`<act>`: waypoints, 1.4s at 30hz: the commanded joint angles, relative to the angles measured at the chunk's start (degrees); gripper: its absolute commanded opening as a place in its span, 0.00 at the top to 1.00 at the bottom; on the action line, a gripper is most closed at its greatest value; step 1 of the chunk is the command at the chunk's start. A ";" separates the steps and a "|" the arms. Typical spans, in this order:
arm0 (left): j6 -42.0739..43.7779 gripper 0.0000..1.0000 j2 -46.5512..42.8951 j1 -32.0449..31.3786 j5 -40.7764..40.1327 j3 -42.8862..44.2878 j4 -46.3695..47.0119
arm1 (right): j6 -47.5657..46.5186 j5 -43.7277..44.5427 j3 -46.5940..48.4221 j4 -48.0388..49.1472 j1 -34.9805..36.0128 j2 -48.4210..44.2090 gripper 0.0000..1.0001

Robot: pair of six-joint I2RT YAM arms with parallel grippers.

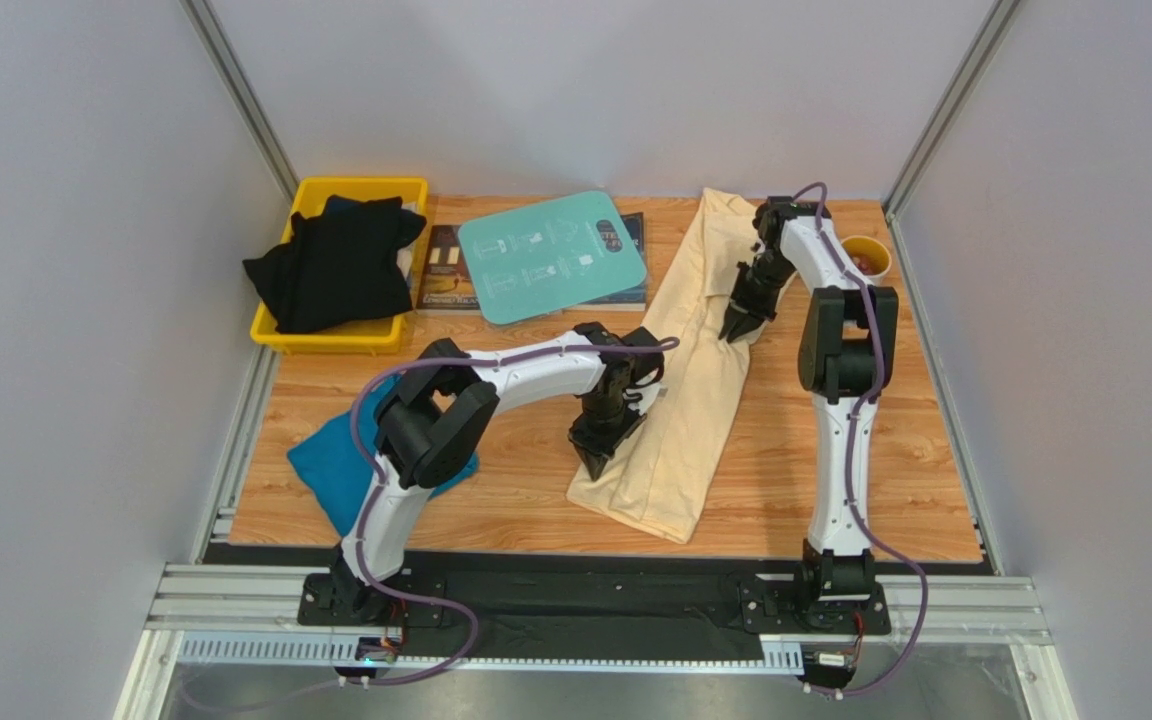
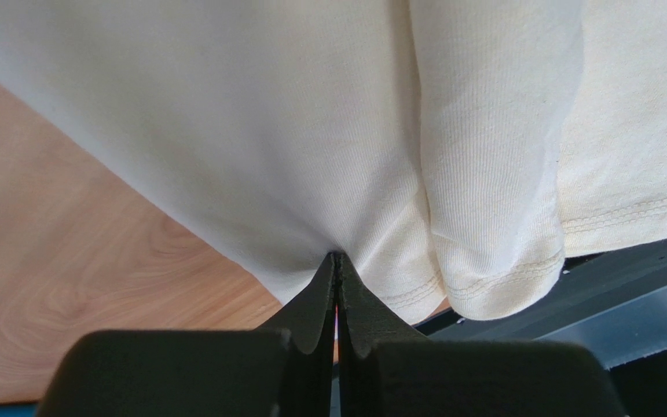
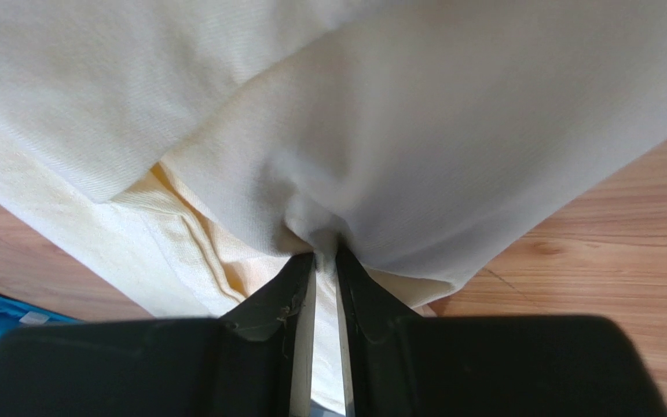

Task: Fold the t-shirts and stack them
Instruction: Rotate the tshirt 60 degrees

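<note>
A pale cream-yellow t-shirt (image 1: pixel 695 375) lies folded into a long strip from the back middle of the table to the front. My left gripper (image 1: pixel 597 444) is shut on its near left edge; the left wrist view shows the cloth (image 2: pixel 293 130) pinched at the fingertips. My right gripper (image 1: pixel 734 326) is shut on the far right edge of the same cloth (image 3: pixel 450 148). A teal-blue t-shirt (image 1: pixel 339 462) lies folded at the front left, partly under my left arm. Black t-shirts (image 1: pixel 336 258) are heaped in a yellow bin (image 1: pixel 297 333).
A rigid teal board with white print (image 1: pixel 552 255) lies at the back middle on a dark book. A yellow cup (image 1: pixel 871 258) stands at the back right, behind my right arm. Grey walls close in both sides.
</note>
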 commanded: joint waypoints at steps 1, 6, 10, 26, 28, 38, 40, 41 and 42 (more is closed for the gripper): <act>-5.00 1.00 2.08 -4.21 0.52 -0.80 -1.21 | -0.23 -1.67 -6.89 3.28 0.81 -2.83 0.79; -4.40 1.00 -0.20 -5.45 -2.28 -0.99 -2.52 | -0.14 -0.97 -14.72 5.57 1.51 -8.98 0.76; -1.94 1.00 -0.46 -5.45 -9.39 4.88 -6.74 | 0.47 -1.93 -16.31 6.27 1.51 -14.43 0.66; -2.55 0.73 -12.49 12.72 -23.21 8.77 -8.42 | 3.55 0.26 -2.72 6.63 -0.95 -12.35 0.60; -2.72 0.73 -13.20 14.32 -23.47 9.47 -7.63 | 4.69 0.44 0.46 6.45 -3.32 -10.50 0.59; 2.19 0.72 -7.85 18.11 -15.92 14.31 -8.15 | 5.49 -2.81 0.31 5.66 -4.90 -10.65 0.59; 3.60 0.71 -6.97 18.19 -13.81 14.22 -7.98 | 5.22 -2.90 -5.83 6.27 -4.90 -13.81 0.59; 4.21 0.71 -6.79 18.46 -11.80 14.14 -7.54 | 4.96 -3.33 -8.46 7.23 -4.90 -15.05 0.58; 5.26 0.71 -6.79 18.63 -8.74 13.87 -7.02 | 4.96 -4.64 -10.67 7.59 -4.82 -16.19 0.58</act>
